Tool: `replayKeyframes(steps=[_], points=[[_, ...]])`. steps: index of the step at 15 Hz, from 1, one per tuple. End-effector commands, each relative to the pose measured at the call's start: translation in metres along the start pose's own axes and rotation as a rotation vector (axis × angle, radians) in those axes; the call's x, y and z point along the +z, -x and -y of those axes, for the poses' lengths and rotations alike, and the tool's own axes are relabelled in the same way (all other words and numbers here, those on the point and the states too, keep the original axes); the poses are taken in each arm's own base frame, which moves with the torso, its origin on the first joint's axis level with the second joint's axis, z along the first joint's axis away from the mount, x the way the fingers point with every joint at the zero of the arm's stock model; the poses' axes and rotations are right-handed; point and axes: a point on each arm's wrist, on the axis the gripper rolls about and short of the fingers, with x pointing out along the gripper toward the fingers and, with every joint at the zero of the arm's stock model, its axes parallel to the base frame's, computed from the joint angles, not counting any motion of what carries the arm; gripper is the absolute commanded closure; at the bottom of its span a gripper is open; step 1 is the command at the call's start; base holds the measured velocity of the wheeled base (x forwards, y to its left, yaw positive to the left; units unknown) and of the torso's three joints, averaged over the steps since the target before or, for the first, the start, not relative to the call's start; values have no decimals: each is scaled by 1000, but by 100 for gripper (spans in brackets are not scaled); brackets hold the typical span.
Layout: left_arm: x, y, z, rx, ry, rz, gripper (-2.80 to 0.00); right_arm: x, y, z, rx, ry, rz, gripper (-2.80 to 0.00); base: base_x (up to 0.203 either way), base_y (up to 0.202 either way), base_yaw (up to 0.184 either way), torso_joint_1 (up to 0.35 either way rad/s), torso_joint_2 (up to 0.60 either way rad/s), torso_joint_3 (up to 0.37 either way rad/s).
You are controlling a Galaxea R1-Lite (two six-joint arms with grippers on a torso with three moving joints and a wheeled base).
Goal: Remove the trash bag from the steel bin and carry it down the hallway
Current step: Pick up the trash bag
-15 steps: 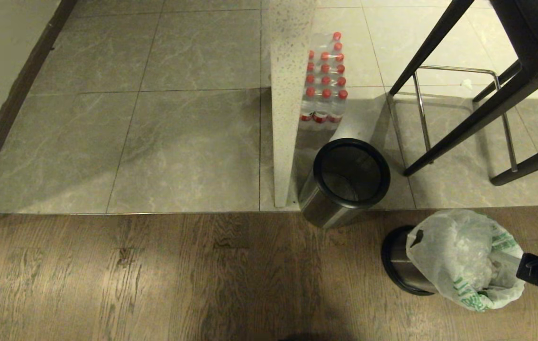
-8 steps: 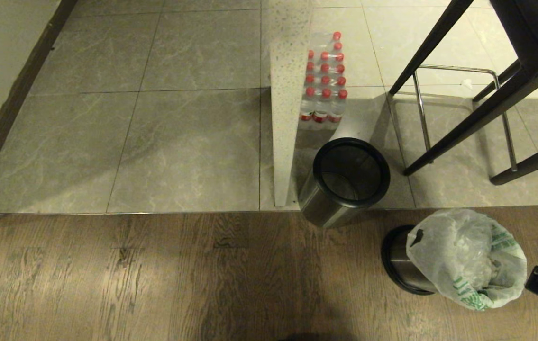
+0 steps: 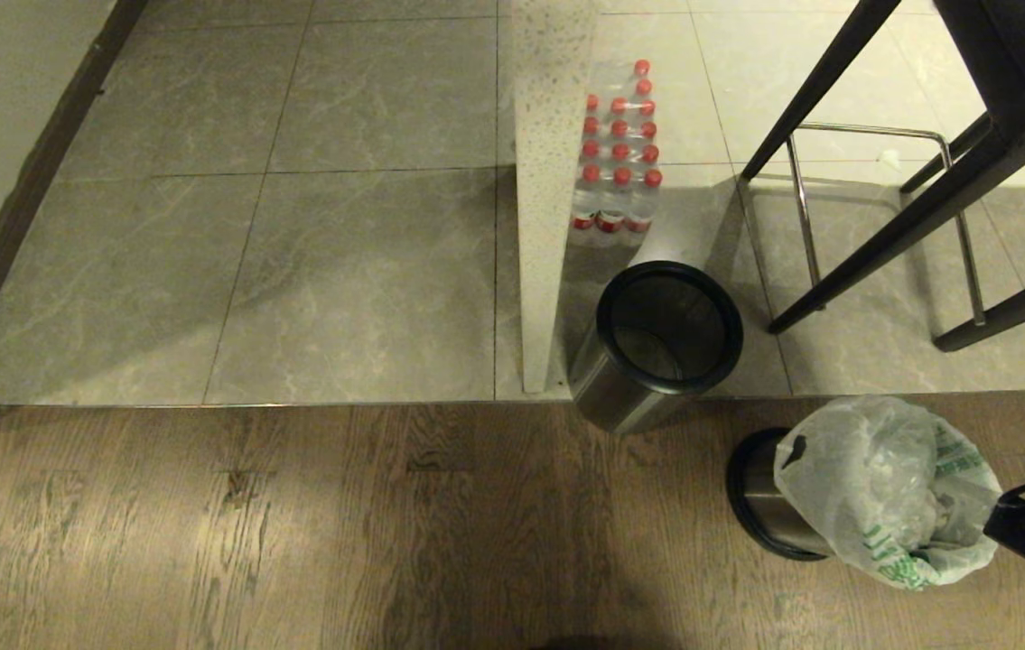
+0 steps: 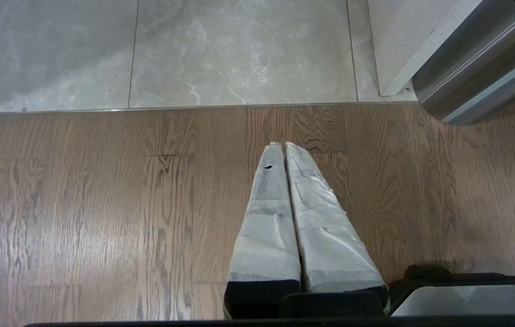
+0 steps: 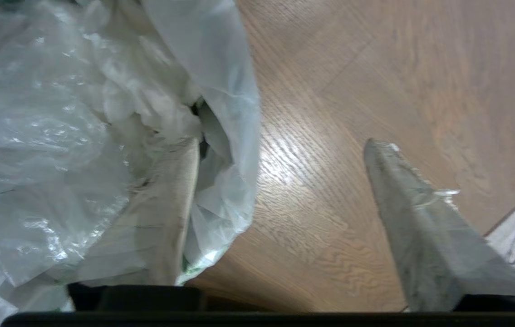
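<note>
Wooden floor: trash bag bulges upright from steel bin

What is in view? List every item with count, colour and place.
crinkled translucent white trash bag with green print: one, draped over the nearer bin.
brushed-steel bin with black rim: one, on wood floor, holding the bag.
second steel bin: one, unlined, beside the speckled white panel.
shrink-wrapped red-capped water bottles: one pack, on grey tiles.
black-legged stool: one, behind the bins.
right hand: open, one finger inside the bag.
left hand: shut, above wood floor.
</note>
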Motion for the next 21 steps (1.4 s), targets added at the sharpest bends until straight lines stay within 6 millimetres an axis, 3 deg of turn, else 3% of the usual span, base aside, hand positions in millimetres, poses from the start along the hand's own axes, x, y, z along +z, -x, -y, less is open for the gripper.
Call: replayKeyframes(steps=[1,10,11,21], points=[[0,0,0,1,0,-2,0,-2,-6,-1,15,1,-16,-280,0,0,0,0,0,0],[0,0,0,0,0,-1,0,-1,-15,-20,108,10,15,-280,0,0,0,0,0,0],[0,0,0,0,0,-1,0,1,-16,-20,113,8,24,0,0,0,0,0,0,0],[0,0,0,1,0,-2,0,-3,-14,-24,118,31,14,0,0,0,0,0,0,0]])
